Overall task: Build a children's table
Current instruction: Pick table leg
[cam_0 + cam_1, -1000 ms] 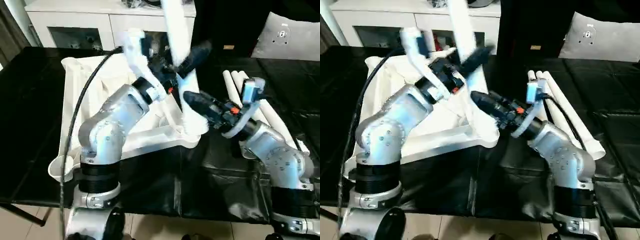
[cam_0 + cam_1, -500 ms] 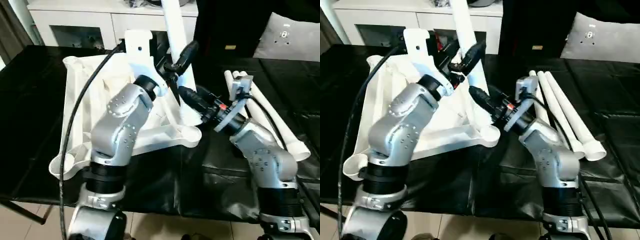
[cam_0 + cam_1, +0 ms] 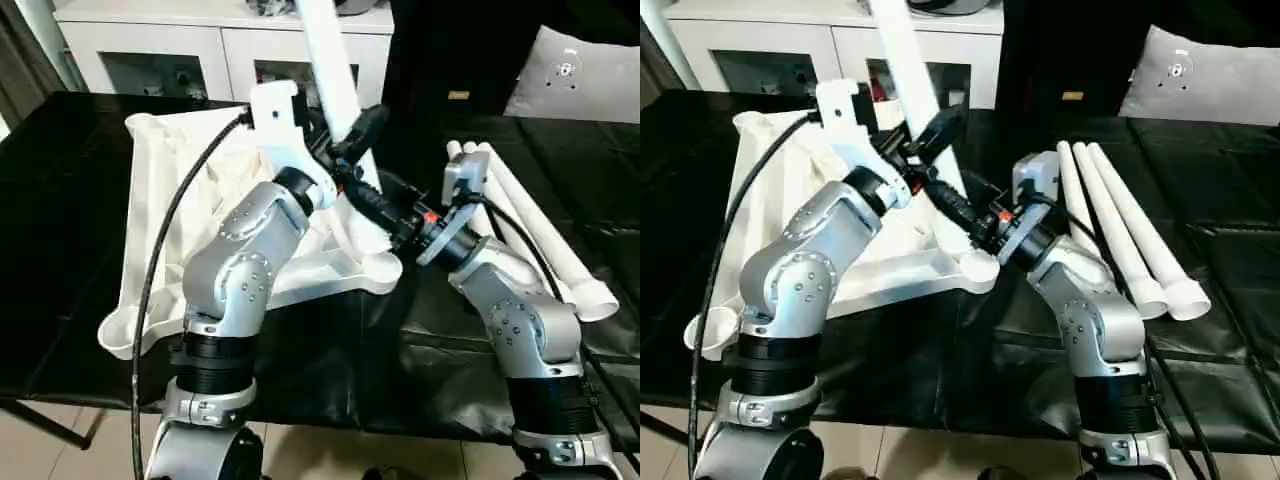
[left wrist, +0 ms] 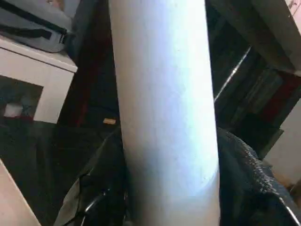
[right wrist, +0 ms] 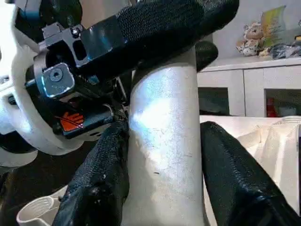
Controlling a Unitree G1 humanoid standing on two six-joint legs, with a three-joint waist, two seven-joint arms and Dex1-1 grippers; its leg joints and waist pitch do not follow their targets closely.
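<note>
Black sheeting [image 3: 90, 240] covers the work surface, with a white cabinet [image 3: 200, 45] at twelve o'clock behind it. On the sheeting the upturned table top [image 3: 170, 200] lies toward nine o'clock, three spare legs [image 3: 1120, 230] lie together toward three o'clock, and one leg [image 3: 335, 80] stands tilted over the top's near right corner socket [image 3: 385, 268]. Both the left gripper [image 3: 350, 150] and the right gripper [image 3: 375, 205] are clamped around that leg, left above right.

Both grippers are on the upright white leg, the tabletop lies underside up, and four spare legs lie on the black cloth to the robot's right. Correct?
Not quite: three spare legs lie there, not four, as the right eye view shows. The left gripper and right gripper do both grip the upright leg over the upturned tabletop.
</note>
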